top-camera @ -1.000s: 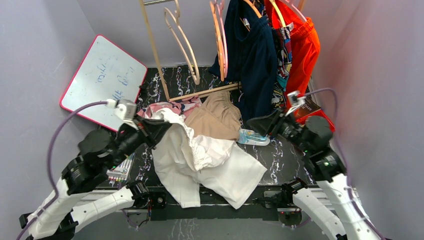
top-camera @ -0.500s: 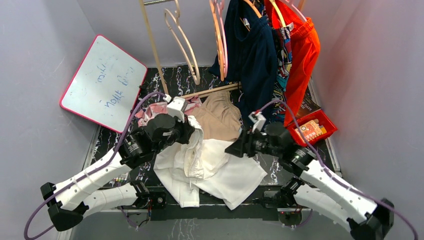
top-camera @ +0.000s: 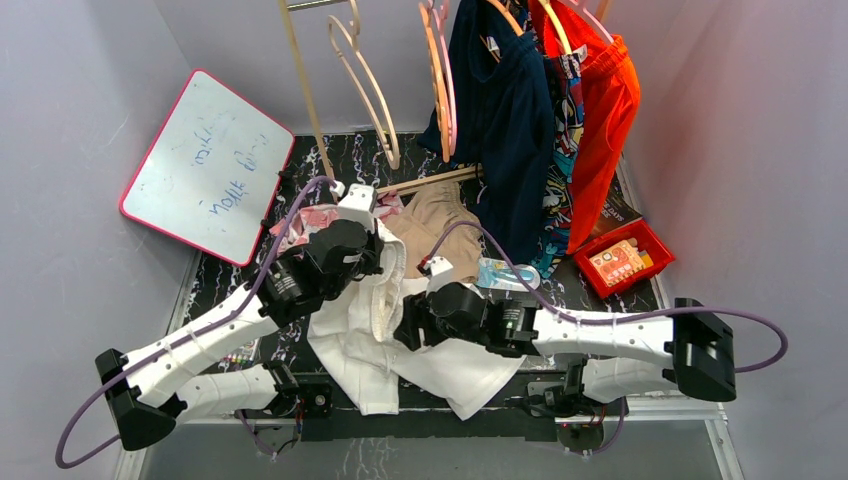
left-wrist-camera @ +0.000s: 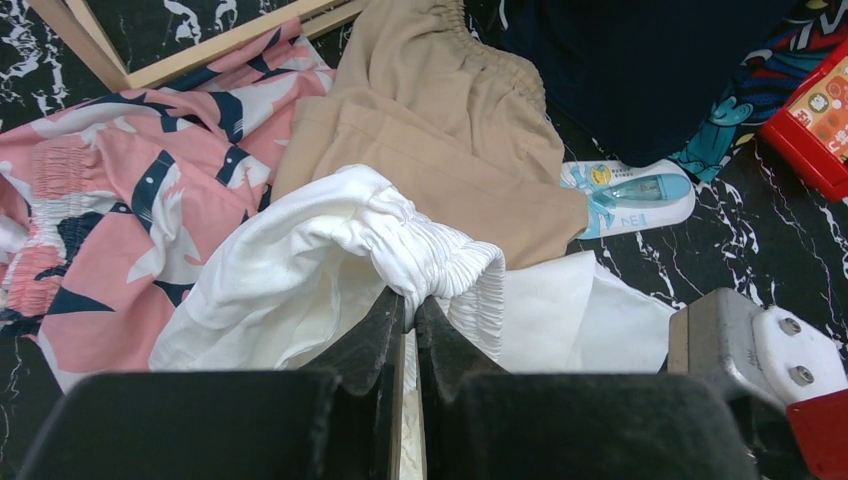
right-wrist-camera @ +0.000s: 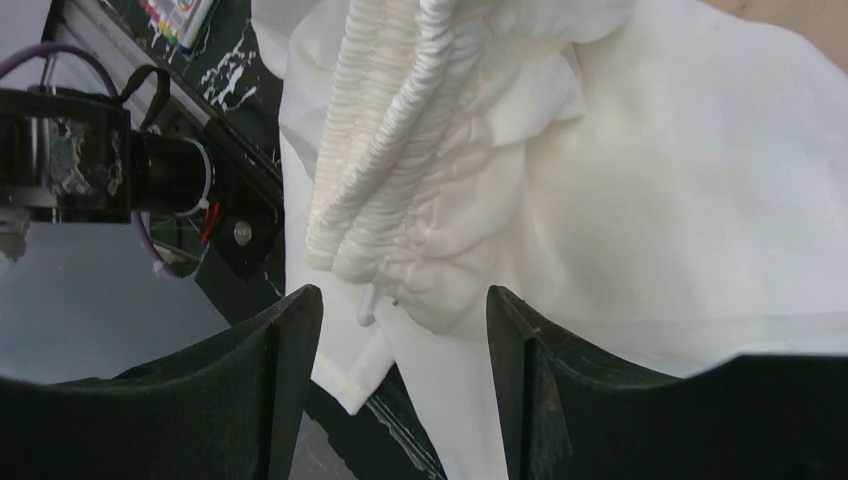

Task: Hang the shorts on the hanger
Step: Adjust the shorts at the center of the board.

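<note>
Your left gripper (left-wrist-camera: 408,305) is pinched tight on the shorts (left-wrist-camera: 300,270), right on the gathered elastic waistband. In the left wrist view the two fingers sit pressed together with a bunched fold of white fabric coming up out of them. From the top camera that same gripper (top-camera: 375,262) holds the waistband up off the table (top-camera: 590,300) while the rest of the shorts (top-camera: 450,360) spills down toward the near edge.

Your right gripper (right-wrist-camera: 400,320) has its jaws spread wide and isn't gripping anything. The ribbed waistband hangs just ahead of the gap between the fingers (right-wrist-camera: 290,350), and you can't really tell if it brushes them. In the top view the right gripper (top-camera: 408,325) is over the middle of the white fabric, close beside the left one.

The hanger (top-camera: 393,155) is up on the rack at the back, well apart from the shorts, with nothing draped on it. Behind the shorts you've got the tan shorts (left-wrist-camera: 440,150) and the pink patterned garment (left-wrist-camera: 110,230) lying on the table, touching the white fabric
</note>
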